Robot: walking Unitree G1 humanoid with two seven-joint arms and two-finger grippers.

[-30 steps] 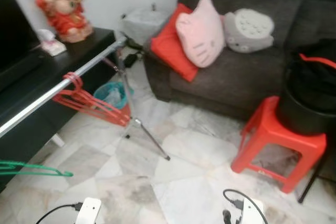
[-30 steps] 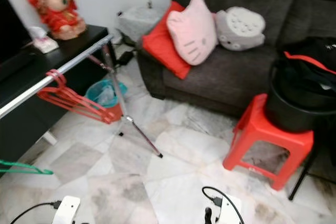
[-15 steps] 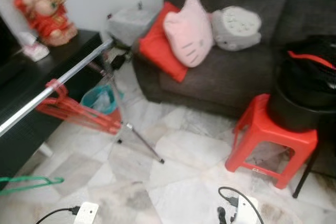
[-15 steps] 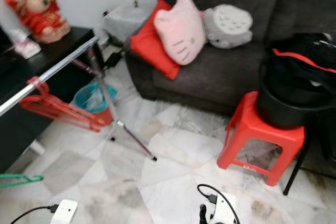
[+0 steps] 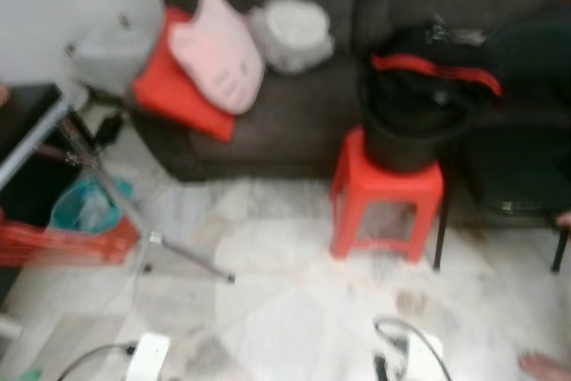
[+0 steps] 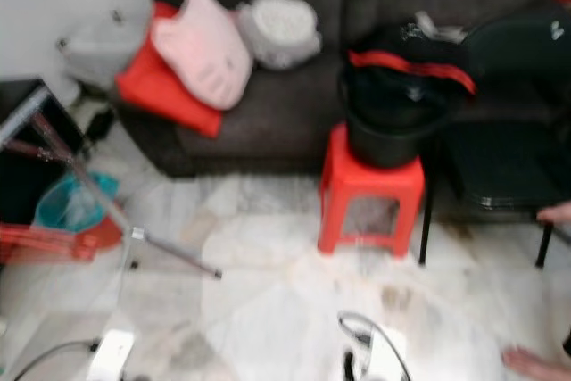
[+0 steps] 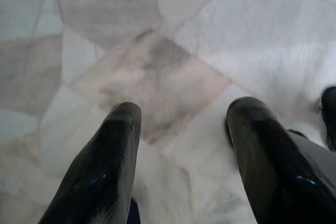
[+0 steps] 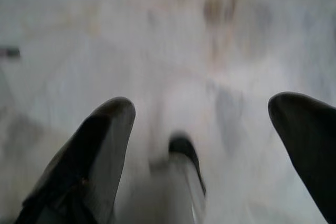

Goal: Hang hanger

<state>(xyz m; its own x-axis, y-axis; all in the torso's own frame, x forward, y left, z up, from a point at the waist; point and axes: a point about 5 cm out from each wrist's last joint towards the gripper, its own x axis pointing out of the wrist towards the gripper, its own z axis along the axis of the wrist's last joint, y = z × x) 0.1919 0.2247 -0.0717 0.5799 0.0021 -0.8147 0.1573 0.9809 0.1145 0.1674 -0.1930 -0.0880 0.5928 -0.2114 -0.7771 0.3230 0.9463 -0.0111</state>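
Note:
The pictures are blurred. Several red hangers (image 5: 62, 243) hang at the far left, under the silver rail (image 5: 31, 136) of a clothes stand whose tripod leg (image 5: 183, 263) reaches out over the marble floor. Both arms hang low. In the left wrist view my left gripper (image 7: 178, 156) is open, its two black fingers (image 7: 102, 171) apart over bare floor tiles. My right gripper (image 8: 205, 145) is open too, above the floor, holding nothing.
A dark sofa (image 5: 294, 118) with red, pink and grey cushions stands ahead. A red stool (image 5: 385, 198) before it carries a black bucket (image 5: 419, 122) of dark clothes. A black chair (image 5: 513, 167) is at the right. A teal bin (image 5: 85, 207) stands by the stand. A person's foot (image 6: 535, 363) shows bottom right.
The whole view has swung to the right: rail, red hangers and black cabinet have slid to the left edge, stool and bucket to the middle. A chair and a foot have come into view.

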